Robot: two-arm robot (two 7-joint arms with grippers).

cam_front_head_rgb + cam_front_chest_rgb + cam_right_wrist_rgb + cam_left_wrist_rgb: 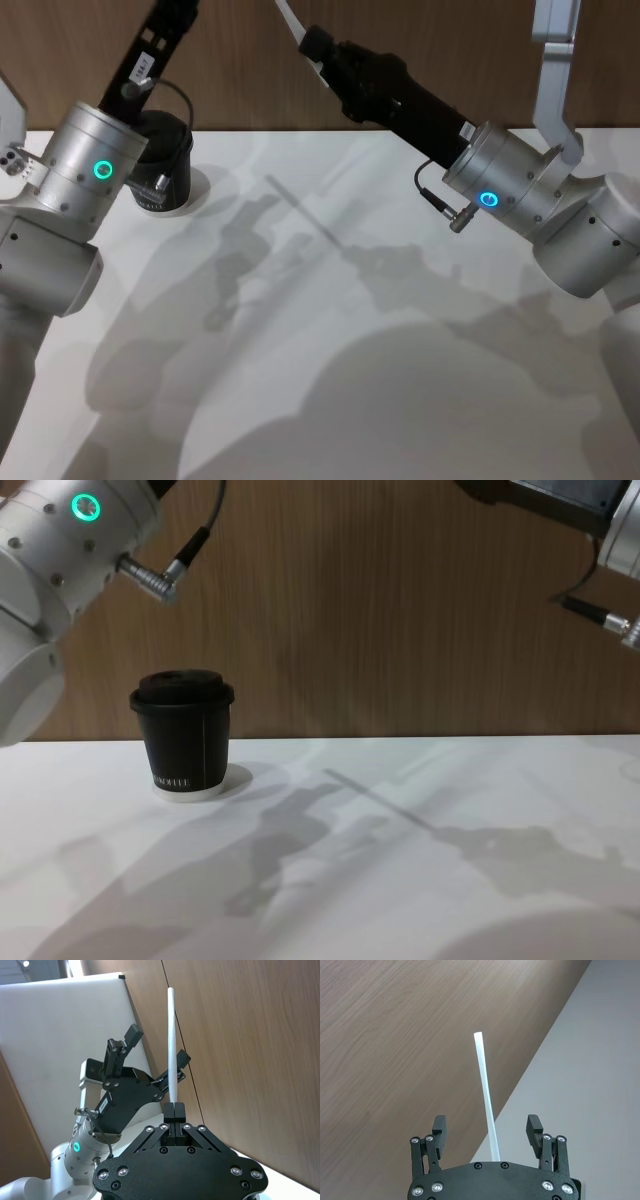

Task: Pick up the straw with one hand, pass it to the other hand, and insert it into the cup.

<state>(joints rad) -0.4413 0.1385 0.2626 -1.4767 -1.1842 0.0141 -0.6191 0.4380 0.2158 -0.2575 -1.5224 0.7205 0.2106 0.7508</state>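
Observation:
My right gripper is shut on the lower end of the white straw and holds it up in the air in front of the wood wall. In the head view, that right gripper sits at the top with the straw sticking out past it. My left gripper is open, and the straw is not yet between its spread fingers. The right wrist view shows the left gripper just beyond the straw. The black lidded cup stands upright at the table's far left, partly behind my left arm.
The white table spreads below both raised arms, crossed by their shadows. A brown wood wall runs along its far edge, right behind the cup.

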